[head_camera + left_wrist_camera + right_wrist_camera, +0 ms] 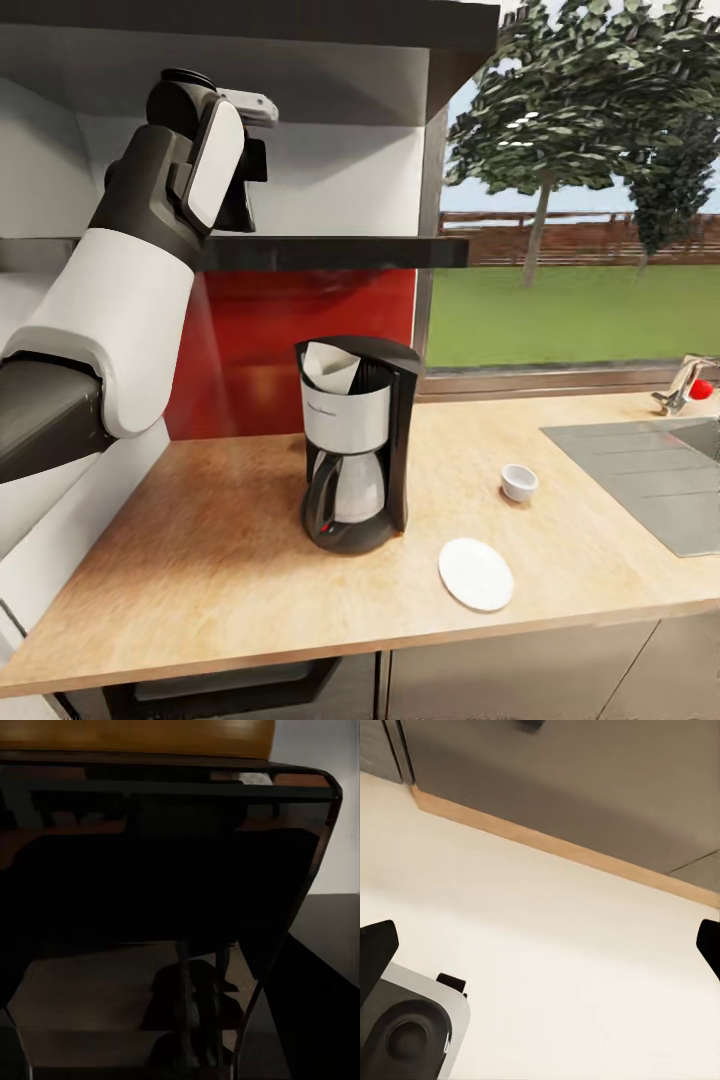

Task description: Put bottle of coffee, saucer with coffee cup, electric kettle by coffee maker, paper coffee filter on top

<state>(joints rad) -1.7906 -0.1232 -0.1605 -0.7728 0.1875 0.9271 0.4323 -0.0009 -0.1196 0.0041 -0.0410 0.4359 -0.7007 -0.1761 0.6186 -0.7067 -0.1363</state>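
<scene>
Head view: left hand (240,165), grip unclear, reaches over the kitchen shelf (330,252), above the coffee maker (355,445).

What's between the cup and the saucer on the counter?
Nothing. In the head view, the cup and saucer sit apart on the counter, with only bare wood between them, right of the coffee maker.

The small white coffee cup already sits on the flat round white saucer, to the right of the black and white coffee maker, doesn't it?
Not quite: in the head view the small white coffee cup stands on the tan wooden countertop, apart from the flat round white saucer. Both are right of the black and white coffee maker.
</scene>
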